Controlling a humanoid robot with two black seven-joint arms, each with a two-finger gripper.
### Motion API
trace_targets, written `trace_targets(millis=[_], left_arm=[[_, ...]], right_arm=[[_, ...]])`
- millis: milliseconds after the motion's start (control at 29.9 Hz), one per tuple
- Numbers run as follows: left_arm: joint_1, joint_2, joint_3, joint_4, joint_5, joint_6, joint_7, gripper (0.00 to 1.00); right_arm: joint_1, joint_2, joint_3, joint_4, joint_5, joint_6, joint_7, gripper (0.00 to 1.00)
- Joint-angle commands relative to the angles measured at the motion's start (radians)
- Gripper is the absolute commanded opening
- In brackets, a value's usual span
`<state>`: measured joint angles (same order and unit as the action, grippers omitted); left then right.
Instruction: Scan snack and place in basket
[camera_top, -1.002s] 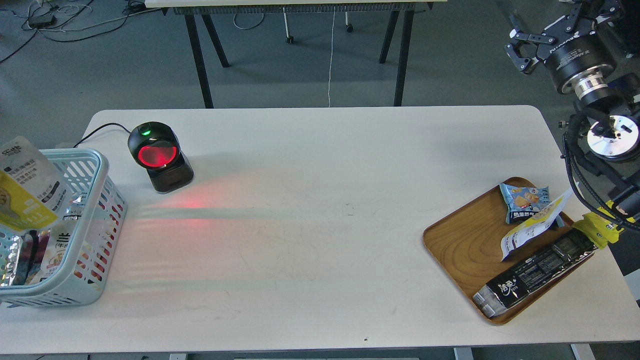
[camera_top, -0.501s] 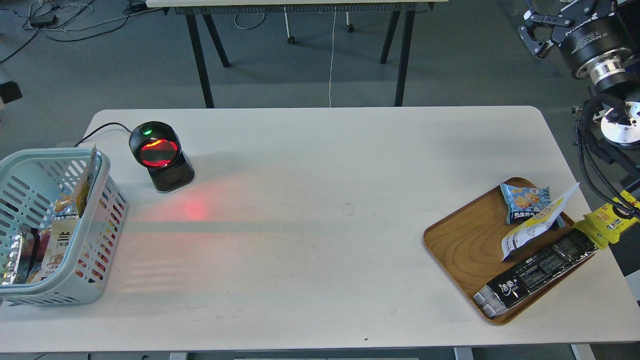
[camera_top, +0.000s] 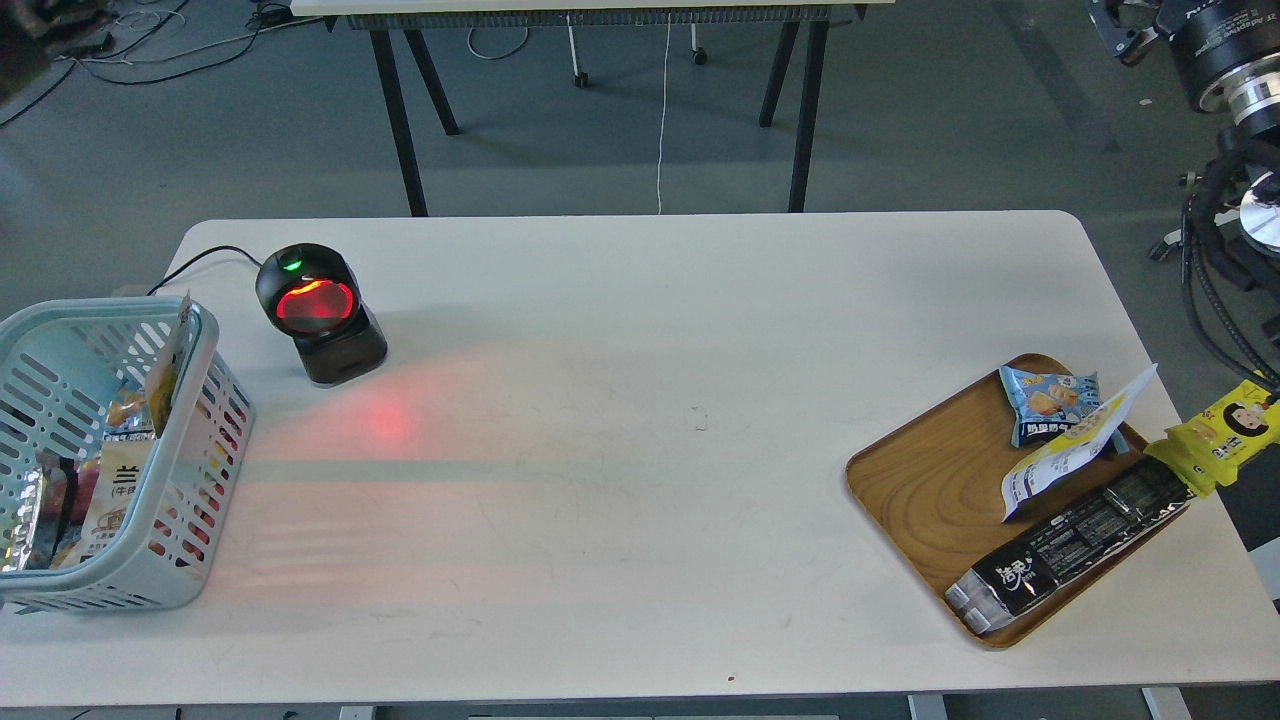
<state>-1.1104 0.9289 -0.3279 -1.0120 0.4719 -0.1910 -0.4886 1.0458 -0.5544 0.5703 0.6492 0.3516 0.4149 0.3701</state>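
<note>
The snack (camera_top: 166, 365) stands edge-on inside the basket (camera_top: 190, 540) at the table's left edge and leans against the basket's right wall. Only its thin yellow and white side shows. Several other packs lie in the basket under it. A dark blurred shape at the top left corner looks like my left gripper (camera_top: 30, 45), well above and apart from the basket; its fingers cannot be told apart. My right arm is at the top right; only a small part of my right gripper (camera_top: 1120, 25) shows at the frame's edge.
A black scanner (camera_top: 320, 312) with a red glowing window stands right of the basket, its cable running left. A wooden tray (camera_top: 920, 490) at the right holds a blue pack, a flat white-and-yellow pouch and a long black pack. A bright yellow packet (camera_top: 1225, 435) lies beside the tray.
The snack has dropped from above the basket into it and now rests against the wall. The left gripper has pulled up and away. The right arm has risen toward the top right corner.
</note>
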Motion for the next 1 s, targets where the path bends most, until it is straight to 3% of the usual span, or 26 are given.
trace_targets(millis=[0,134,267,367,434,635,969], left_arm=[[0.001,-0.201,-0.101,0.185,-0.175,-0.028,0.0,1.0],[0.001,-0.363,-0.201,0.392,-0.272,-0.154,0.0,1.0],[0.001,-0.47,-0.342,0.53,-0.381,-0.277,0.132,1.0],[0.007,-0.521,-0.433,0.599,-0.49,-0.292,0.211,1.0],[0.011,-0.548,-0.453,0.63,-0.547,-0.292,0.238,1.0],[0.055,-0.611,-0.454,0.638,-0.668,-0.298,0.234,1.0],[0.09,-0.64,-0.473,0.629,-0.693,-0.298,0.22,1.0]], right_arm=[[-0.004,0.002,0.029,0.0,0.001,-0.001,-0.011,0.99],[-0.004,0.005,0.055,-0.006,0.006,-0.001,-0.082,0.99],[-0.007,0.039,0.103,-0.071,0.007,0.004,-0.102,0.99],[-0.009,0.065,0.108,-0.124,0.007,0.021,-0.114,0.99],[-0.009,0.091,0.109,-0.167,0.009,0.047,-0.114,0.99],[-0.009,0.192,0.128,-0.31,0.007,0.074,-0.114,0.99],[0.005,0.205,0.125,-0.321,0.006,0.039,-0.117,0.99]])
